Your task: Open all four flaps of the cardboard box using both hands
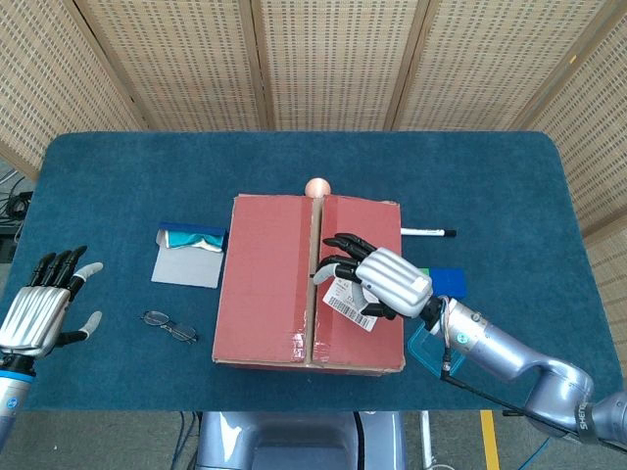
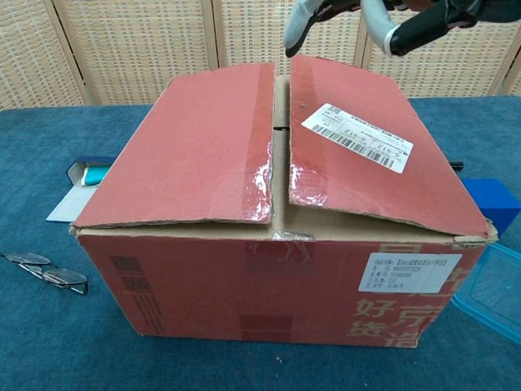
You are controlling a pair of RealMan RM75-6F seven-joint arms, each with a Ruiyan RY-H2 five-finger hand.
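The red cardboard box (image 1: 274,294) stands in the middle of the blue table, its two top flaps lying shut with a narrow seam between them. My right hand (image 1: 377,279) hovers over the right flap by the white shipping label (image 1: 345,297), fingers spread toward the seam and holding nothing. In the chest view the box (image 2: 244,269) fills the frame, and the right hand's fingertips (image 2: 295,31) hang just above the far end of the right flap without touching it. My left hand (image 1: 39,313) is open, far off at the table's left front edge.
Glasses (image 1: 168,326) and a grey card with a blue pouch (image 1: 191,255) lie left of the box. A peach ball (image 1: 317,187) sits behind it. To its right are a marker (image 1: 428,233), a blue block (image 1: 449,282) and a clear teal container (image 1: 431,351).
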